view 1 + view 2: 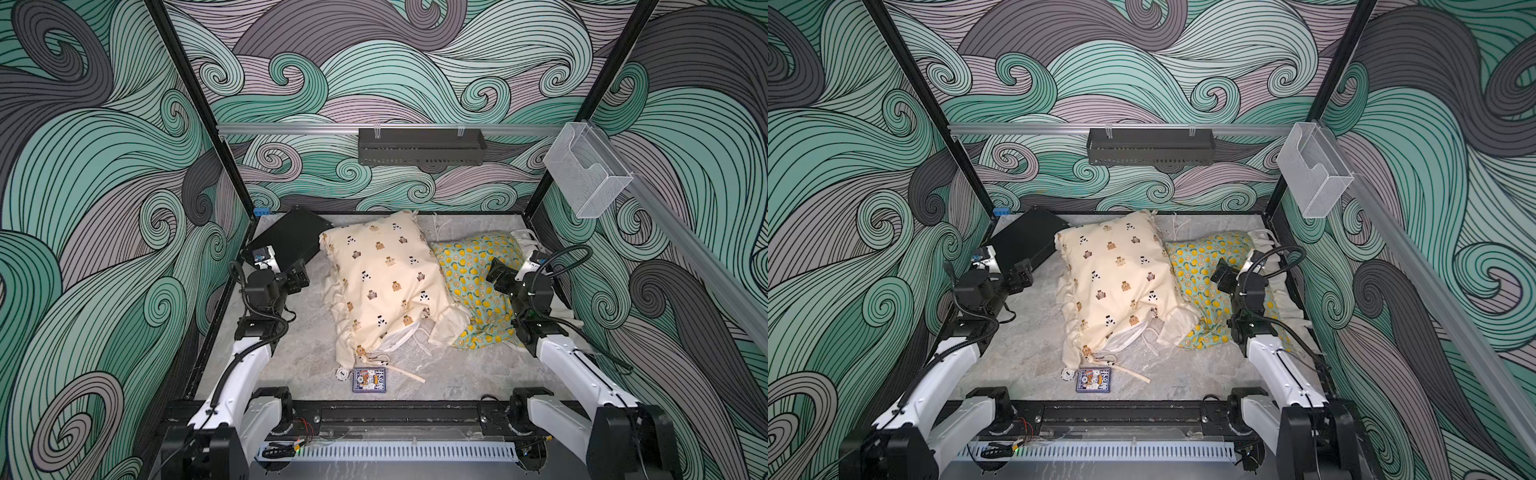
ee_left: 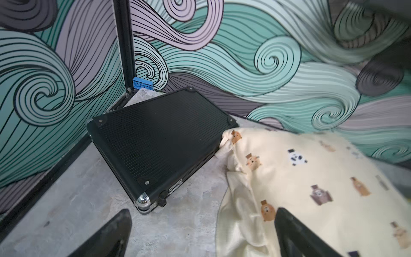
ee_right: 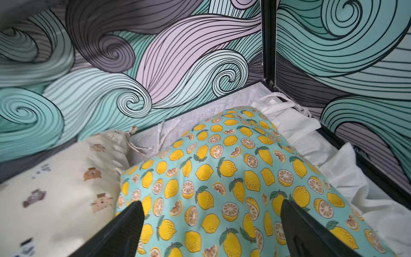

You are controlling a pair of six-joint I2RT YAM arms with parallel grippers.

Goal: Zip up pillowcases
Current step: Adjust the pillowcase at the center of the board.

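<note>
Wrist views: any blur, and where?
Left wrist: black case sharp, bear-print pillowcase softens toward the frame edge, wall smeared in one corner. Right wrist: lemon pillowcase crisp, bear-print pillowcase blurred at the side, wall smeared beyond it.

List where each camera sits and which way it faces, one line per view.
Top views: high above the robot's base, looking down and forward at the cream pillowcase and lemon pillowcase; both arms show.
Left wrist: on the left arm, facing the black case in the far corner; left gripper open.
Right wrist: on the right arm, over the lemon pillowcase; right gripper open.
Shared: the cream pillowcase shows in every view.
</note>
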